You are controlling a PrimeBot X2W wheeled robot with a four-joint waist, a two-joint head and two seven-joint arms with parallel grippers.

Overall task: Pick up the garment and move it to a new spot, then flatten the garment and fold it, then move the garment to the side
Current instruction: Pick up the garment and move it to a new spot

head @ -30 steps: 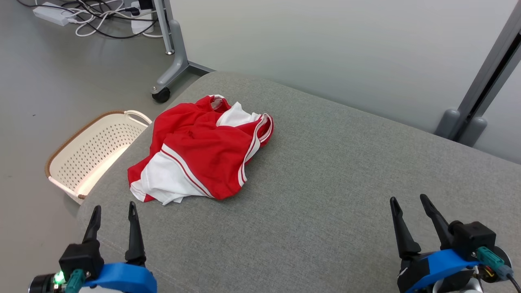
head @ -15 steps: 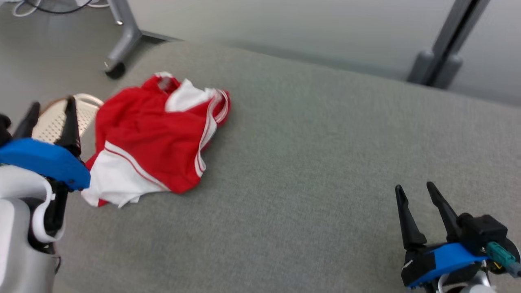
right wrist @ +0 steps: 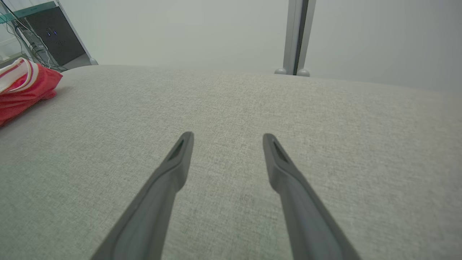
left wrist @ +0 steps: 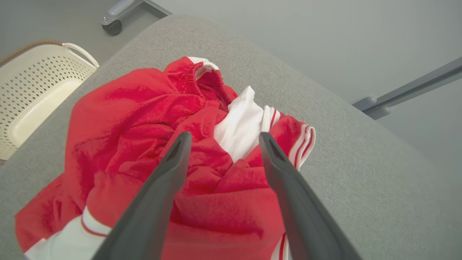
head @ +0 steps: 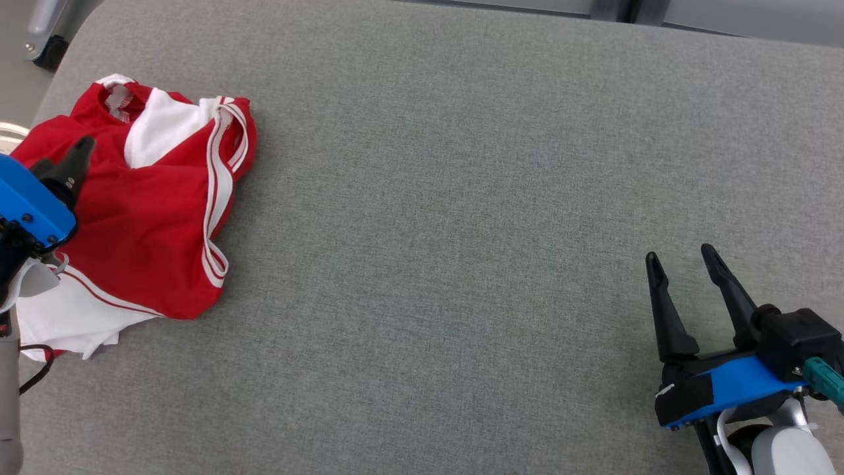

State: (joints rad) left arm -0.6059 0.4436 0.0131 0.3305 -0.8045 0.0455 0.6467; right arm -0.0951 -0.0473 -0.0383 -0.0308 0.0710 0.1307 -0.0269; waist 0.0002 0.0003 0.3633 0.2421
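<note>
While over garment (left wrist: 119, 108), left jaws apart.

Left hand (left wrist: 223, 139) moves from its near-left resting spot to hang, fingers apart, over the red-and-white garment (left wrist: 144, 119).

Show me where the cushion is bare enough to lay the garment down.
Free: the middle of the grey cushion, between the garment and the right gripper, up to its far edge. Crowded: the left end, where the crumpled garment lies with the open left gripper over it.
</note>
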